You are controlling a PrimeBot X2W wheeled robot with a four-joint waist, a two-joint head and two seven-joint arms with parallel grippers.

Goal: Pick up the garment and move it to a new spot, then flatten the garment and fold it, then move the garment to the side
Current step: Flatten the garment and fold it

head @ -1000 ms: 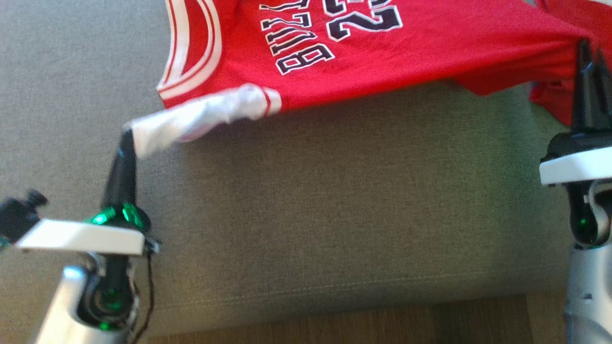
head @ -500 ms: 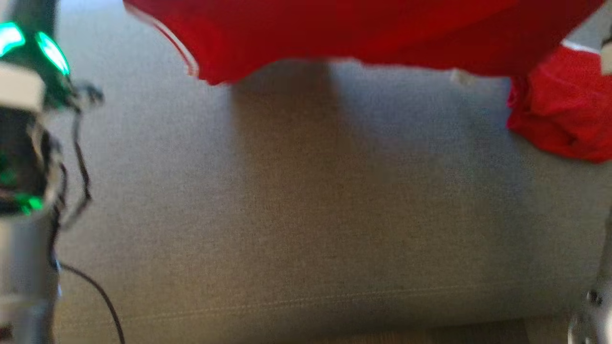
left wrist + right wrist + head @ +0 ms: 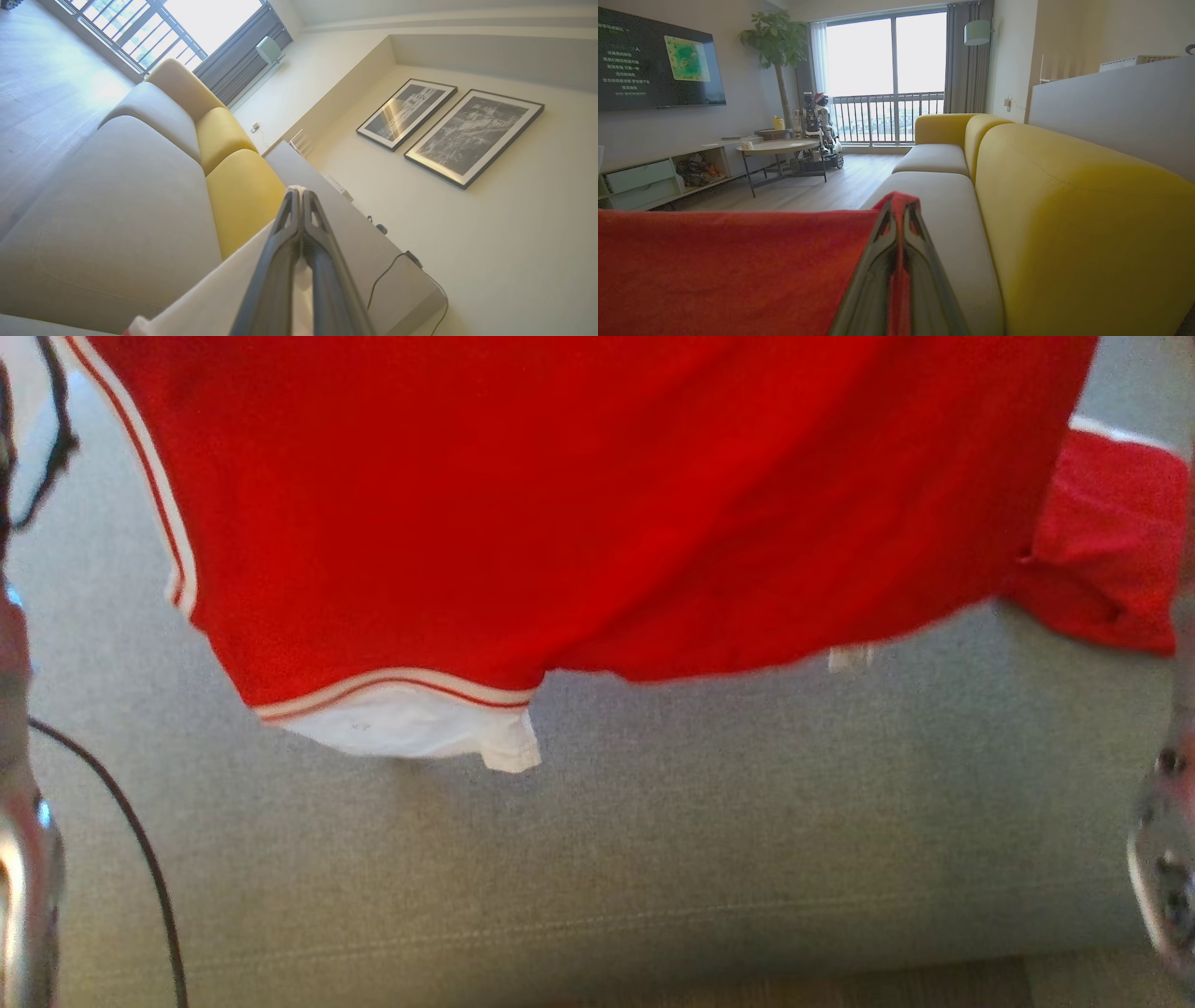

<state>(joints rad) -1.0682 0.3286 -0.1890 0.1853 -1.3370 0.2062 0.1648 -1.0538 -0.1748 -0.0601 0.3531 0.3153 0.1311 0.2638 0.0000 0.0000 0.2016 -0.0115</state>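
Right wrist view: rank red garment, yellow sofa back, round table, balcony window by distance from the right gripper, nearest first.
1. red garment: pinched in the right gripper, spreading left.
2. yellow sofa back: close alongside, on the right.
3. round table: left, across the floor.
4. balcony window: far end of the room.

The garment [image 3: 579,504] is soft, matt red cloth with white trim; the sofa cushion [image 3: 653,859] is coarse grey woven fabric
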